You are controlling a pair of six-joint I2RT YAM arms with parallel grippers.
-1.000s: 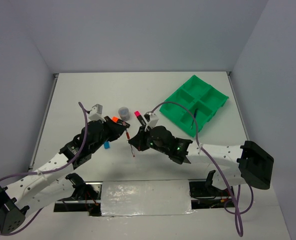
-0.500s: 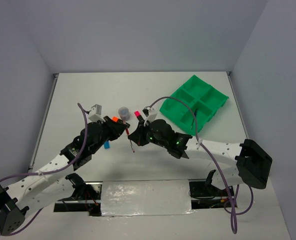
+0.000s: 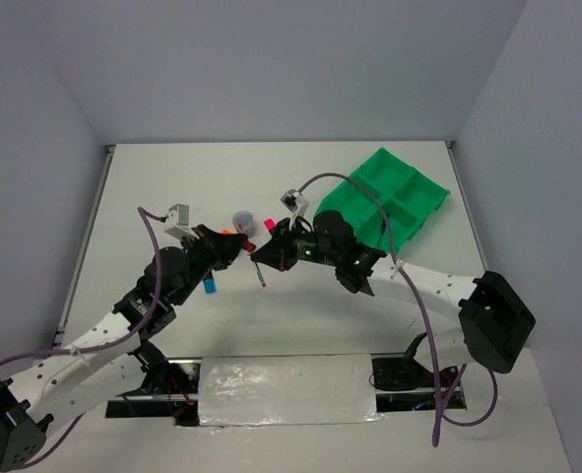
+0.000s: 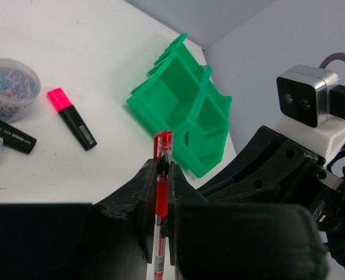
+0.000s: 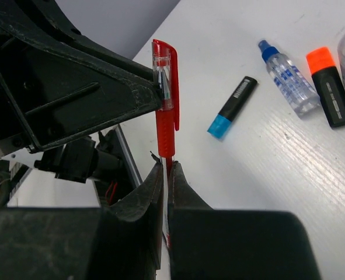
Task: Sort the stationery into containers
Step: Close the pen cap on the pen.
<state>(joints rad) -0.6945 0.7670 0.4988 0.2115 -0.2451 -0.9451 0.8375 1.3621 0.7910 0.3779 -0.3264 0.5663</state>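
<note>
Mid-air handover above the middle of the worktop. The left gripper (image 4: 162,175) pinches the red pen (image 5: 166,116) near its cap, and the right gripper (image 5: 166,175) pinches the barrel lower down. Advisable: the left lets go only once the right's hold is firm. Beyond, toward the far right corner, lies the green tray (image 4: 207,151).

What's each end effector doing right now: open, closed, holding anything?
Left end effector: closed on the red pen.
Right end effector: closed on the same red pen, gripping its barrel.
</note>
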